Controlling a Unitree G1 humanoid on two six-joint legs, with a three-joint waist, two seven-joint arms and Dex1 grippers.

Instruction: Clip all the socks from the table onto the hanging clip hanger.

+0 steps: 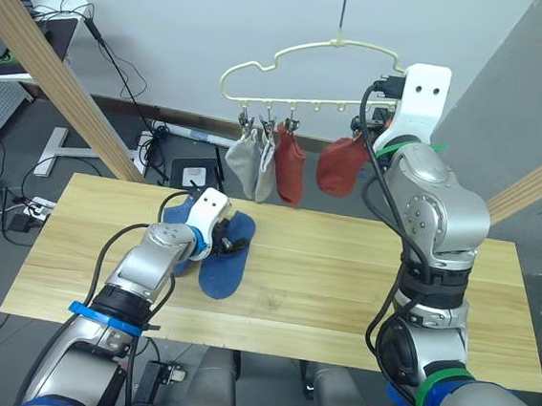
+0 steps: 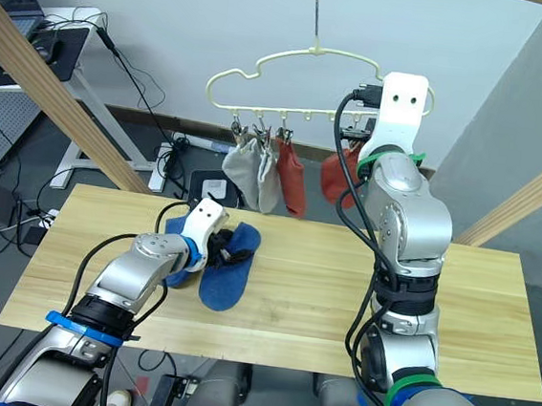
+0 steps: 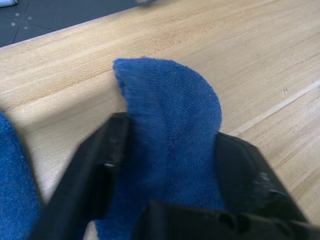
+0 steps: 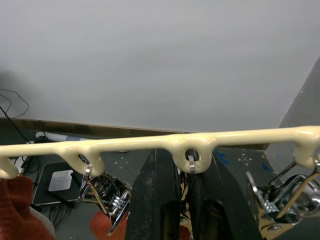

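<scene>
Two blue socks lie on the left of the table (image 1: 360,279): one (image 1: 224,268) spread flat, the other (image 1: 179,215) partly under my left arm. My left gripper (image 1: 233,245) is low over them, closing on a fold of blue sock (image 3: 170,115). Above the table's far edge hangs the clip hanger (image 1: 309,102), carrying two light grey socks (image 1: 244,162) and a rust-red sock (image 1: 290,171) side by side. Another rust-red sock (image 1: 340,166) hangs further right. My right gripper (image 4: 190,200) is raised to the hanger's bar, its fingers close around a metal clip (image 4: 191,165).
Slanted wooden poles stand at the left (image 1: 62,77) and at the right (image 1: 537,181) of the table. Cables and a power strip (image 1: 177,134) lie on the floor behind it. A spare metal clip hangs to the right of my right gripper.
</scene>
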